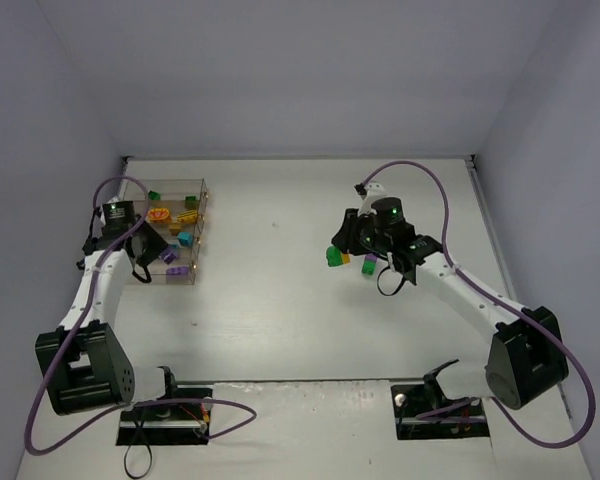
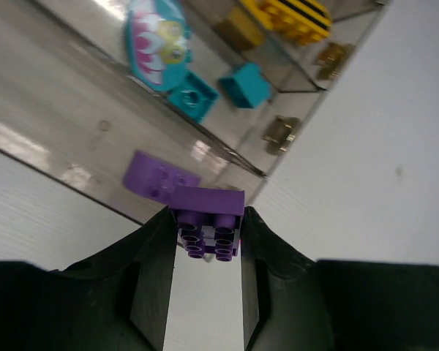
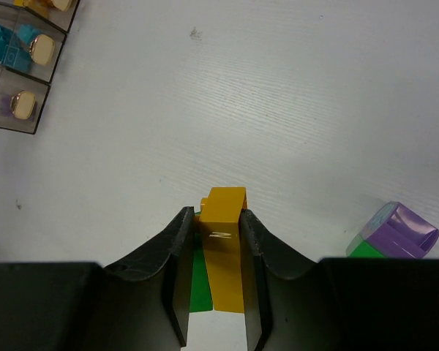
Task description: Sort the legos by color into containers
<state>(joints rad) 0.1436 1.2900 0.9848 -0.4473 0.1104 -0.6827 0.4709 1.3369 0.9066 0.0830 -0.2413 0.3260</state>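
Left wrist: our left jaws pinch a purple brick (image 2: 208,208) at the box (image 2: 58,110), probably release next; right jaws clamp an orange brick (image 3: 225,241).

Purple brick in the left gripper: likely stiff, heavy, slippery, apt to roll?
The purple brick looks like hard moulded plastic, probably stiff: the left gripper pinches it with no visible squashing. Its hollow underside suggests it is light. Flat-sided and boxy, it seems unlikely to roll.

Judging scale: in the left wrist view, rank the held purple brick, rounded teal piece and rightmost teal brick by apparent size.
Largest, tied: held purple brick and rounded teal piece; brick nearer, piece cropped.
Smallest: rightmost teal brick.
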